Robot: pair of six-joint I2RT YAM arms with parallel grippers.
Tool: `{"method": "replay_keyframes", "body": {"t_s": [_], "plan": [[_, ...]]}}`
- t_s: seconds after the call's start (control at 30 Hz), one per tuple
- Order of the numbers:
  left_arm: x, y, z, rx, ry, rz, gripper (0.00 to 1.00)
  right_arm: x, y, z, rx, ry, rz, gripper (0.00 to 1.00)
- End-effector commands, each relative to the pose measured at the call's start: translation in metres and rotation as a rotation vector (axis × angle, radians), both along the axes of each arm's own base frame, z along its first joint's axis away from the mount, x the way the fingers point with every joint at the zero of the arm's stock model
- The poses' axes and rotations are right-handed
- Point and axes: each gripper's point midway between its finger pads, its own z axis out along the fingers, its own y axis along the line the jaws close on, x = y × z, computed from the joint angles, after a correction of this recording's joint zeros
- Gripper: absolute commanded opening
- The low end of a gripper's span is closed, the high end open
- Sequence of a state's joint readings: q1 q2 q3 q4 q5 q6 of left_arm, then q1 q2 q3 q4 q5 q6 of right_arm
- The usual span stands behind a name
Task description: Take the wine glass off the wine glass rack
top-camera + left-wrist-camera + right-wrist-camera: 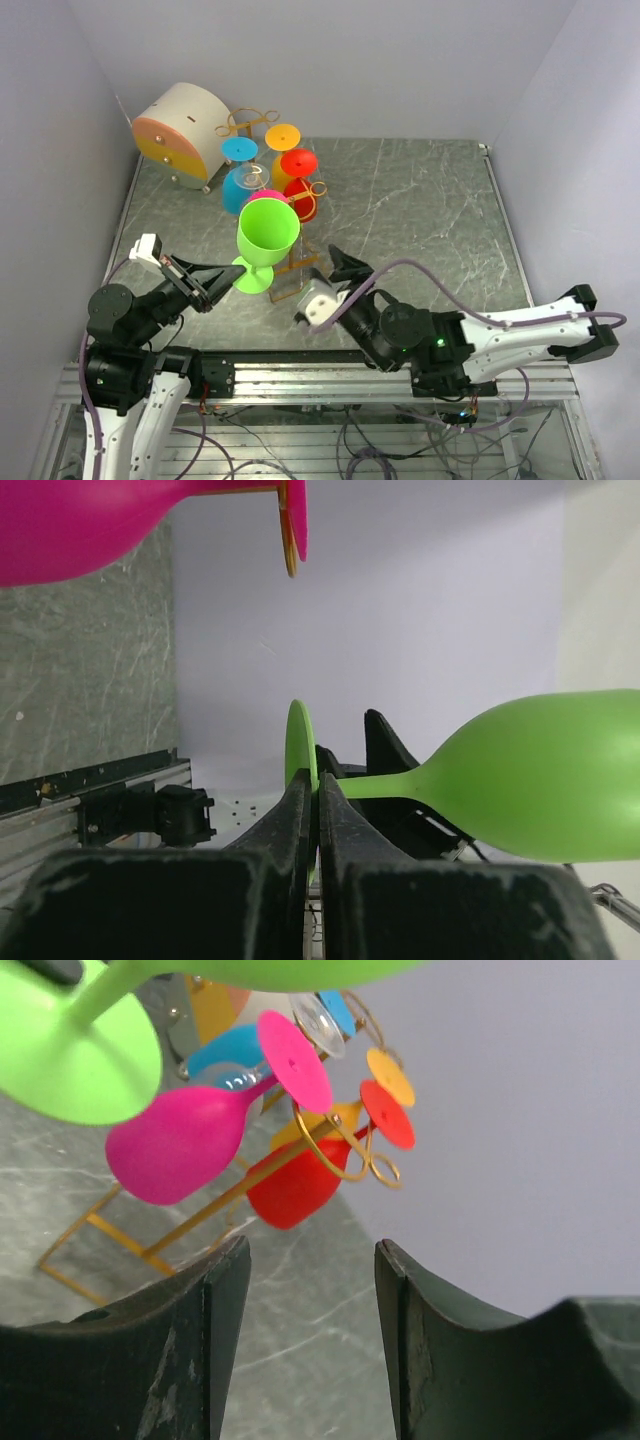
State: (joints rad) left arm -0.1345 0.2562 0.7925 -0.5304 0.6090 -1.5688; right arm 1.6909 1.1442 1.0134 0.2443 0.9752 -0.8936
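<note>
Left gripper [222, 285], clenched on the foot of the green wine glass [267, 232], holds it bowl-up just in front of the wine glass rack [200, 1220]; right gripper [310, 1250] hangs released, empty, facing the rack.

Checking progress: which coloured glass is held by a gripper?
The green glass: the left gripper grips its foot, while the others hang on the rack.
</note>
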Motion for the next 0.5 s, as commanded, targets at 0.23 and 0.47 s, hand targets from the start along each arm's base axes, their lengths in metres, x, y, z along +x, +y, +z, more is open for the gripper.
{"method": "replay_keyframes", "body": {"t_s": [0.23,0.47], "plan": [[0.002,0.01,-0.013,0.251,-0.172,0.06,0.07,-0.016,-0.055,-0.018,0.22,0.528,-0.096,0.51],[0.001,0.016,-0.03,0.321,-0.17,0.085,0.07,0.069,-0.072,-0.004,0.366,0.791,-0.152,0.42]]}}
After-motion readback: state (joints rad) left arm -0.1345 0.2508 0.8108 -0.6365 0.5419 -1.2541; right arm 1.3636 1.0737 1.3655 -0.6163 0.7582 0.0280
